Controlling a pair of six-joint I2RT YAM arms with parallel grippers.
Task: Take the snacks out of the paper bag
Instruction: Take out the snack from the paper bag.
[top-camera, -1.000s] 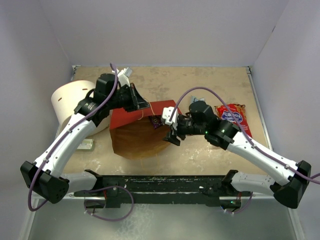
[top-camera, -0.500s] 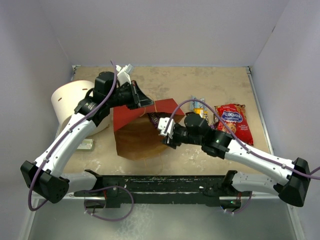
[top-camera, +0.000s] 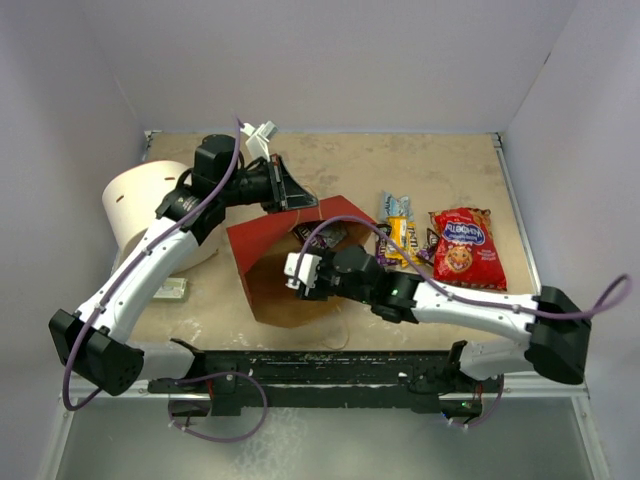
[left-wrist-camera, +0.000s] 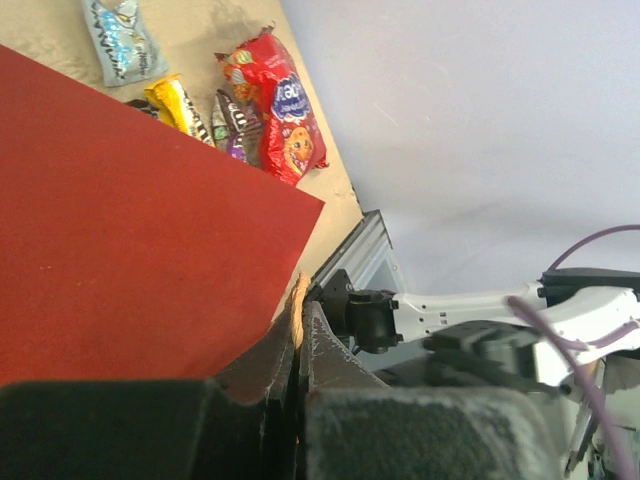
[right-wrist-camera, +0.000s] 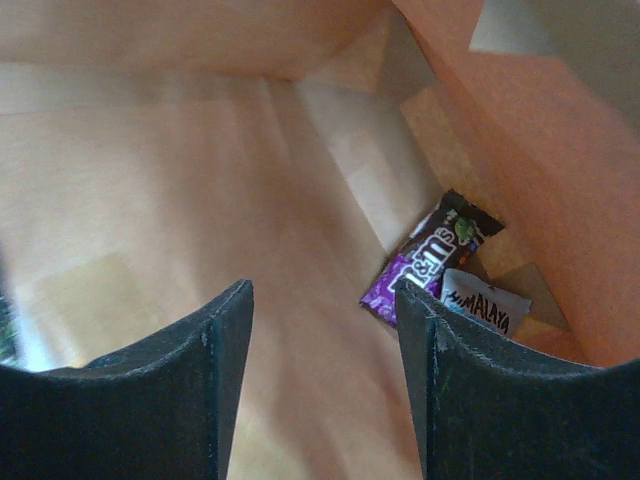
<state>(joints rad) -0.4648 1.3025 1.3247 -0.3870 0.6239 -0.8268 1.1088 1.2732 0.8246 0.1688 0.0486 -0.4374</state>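
The left tool (left-wrist-camera: 298, 335) is clamped on the bag's (top-camera: 268, 233) string (left-wrist-camera: 297, 298). The right tool (right-wrist-camera: 322, 305), jaws apart, is inside the bag, hiding its front. Deep inside lie a purple pack (right-wrist-camera: 418, 265) and a white pack (right-wrist-camera: 486, 306). The cookie bag (top-camera: 462, 250) lies on the bench (top-camera: 420, 170).

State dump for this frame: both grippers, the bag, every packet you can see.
Red paper bag: lying on its side, mouth open.
Left gripper: shut on thin string handle.
Right gripper: open, empty, inside bag mouth.
Purple candy packet: inside bag.
White packet: inside bag.
Large red glossy cookie bag: out, on table.
Yellow candy pack: out, on table.
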